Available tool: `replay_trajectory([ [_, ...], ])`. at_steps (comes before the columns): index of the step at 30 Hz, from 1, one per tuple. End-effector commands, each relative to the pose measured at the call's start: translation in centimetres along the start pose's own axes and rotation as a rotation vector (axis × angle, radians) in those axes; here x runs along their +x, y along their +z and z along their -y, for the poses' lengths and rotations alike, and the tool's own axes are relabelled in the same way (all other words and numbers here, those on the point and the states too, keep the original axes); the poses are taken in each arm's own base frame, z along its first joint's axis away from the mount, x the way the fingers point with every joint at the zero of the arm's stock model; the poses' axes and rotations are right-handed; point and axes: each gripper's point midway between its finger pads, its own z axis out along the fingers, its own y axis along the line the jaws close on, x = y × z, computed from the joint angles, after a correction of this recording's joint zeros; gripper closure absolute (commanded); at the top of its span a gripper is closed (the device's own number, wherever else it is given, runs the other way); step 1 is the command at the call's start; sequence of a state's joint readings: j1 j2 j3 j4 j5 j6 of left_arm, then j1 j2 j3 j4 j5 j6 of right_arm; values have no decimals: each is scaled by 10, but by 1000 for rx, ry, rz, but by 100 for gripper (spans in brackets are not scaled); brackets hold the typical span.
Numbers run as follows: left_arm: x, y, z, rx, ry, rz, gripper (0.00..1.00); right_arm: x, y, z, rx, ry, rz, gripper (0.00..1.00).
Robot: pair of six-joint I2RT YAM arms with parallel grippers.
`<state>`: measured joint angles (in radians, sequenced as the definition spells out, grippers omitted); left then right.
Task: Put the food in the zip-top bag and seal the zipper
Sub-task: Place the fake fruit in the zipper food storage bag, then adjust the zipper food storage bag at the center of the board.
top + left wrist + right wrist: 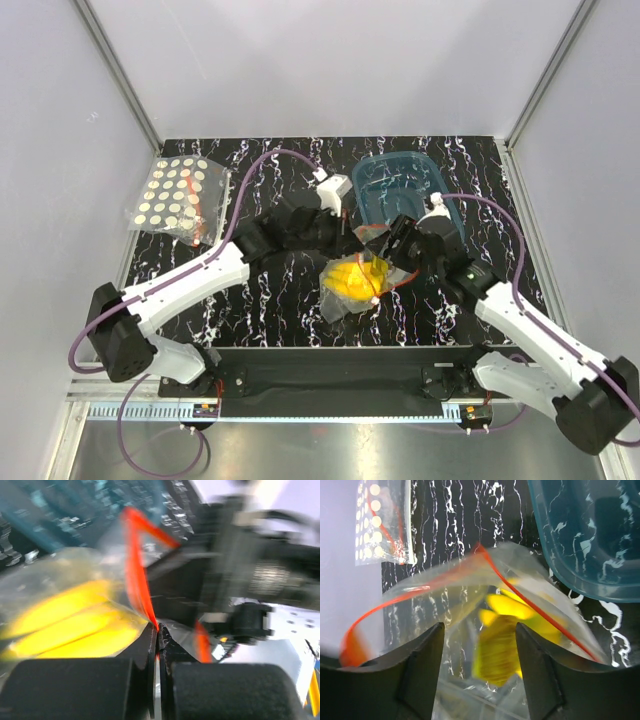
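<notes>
Marbled table: zip-top bag, tray, disc bag

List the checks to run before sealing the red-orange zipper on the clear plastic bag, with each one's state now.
1. Yellow toy bananas inside the clear zip-top bag: ok.
2. Left gripper shut on the red-orange zipper strip: ok.
3. Right gripper holding the bag: not ok, jaws open.
4. Zipper mouth pressed together: not ok, it gapes.
5. Bag clear of the translucent blue tray: cannot tell.

Overhead looks down; close wrist views, left blurry, apparently share zip-top bag.
</notes>
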<state>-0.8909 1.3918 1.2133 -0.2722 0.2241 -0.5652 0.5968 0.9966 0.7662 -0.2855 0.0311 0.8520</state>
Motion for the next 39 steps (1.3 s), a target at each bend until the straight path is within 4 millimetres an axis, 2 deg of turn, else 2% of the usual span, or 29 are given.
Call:
replay_trajectory([
  [1, -15, -15, -16, -40, 30, 62, 100, -17, -24, -8, 4, -57, 55, 33],
  [4, -14, -18, -31, -100, 59, 58, 100, -16, -35, -10, 5, -87, 31, 33],
  [10, -7, -18, -42, -139, 85, 40, 100, -9, -48, -14, 7, -124, -42, 40],
  [14, -7, -23, -48, -173, 102, 43, 100, -5, -54, -1, 70, -142, -67, 41],
  [20, -11, -31, -48, -188, 126, 52, 100, -3, -49, 23, 187, -190, -87, 40],
  [28, -17, -38, -53, -235, 138, 67, 100, 3, -54, 36, 243, -159, -96, 40],
  [32, -20, -37, -51, -232, 137, 73, 100, 6, -56, 40, 263, -153, -101, 40],
  [35, -23, -37, -48, -221, 135, 78, 100, 10, -50, 41, 257, -148, -111, 41],
  [39, -25, -37, -42, -194, 132, 77, 100, 18, -37, 34, 215, -127, -131, 49],
])
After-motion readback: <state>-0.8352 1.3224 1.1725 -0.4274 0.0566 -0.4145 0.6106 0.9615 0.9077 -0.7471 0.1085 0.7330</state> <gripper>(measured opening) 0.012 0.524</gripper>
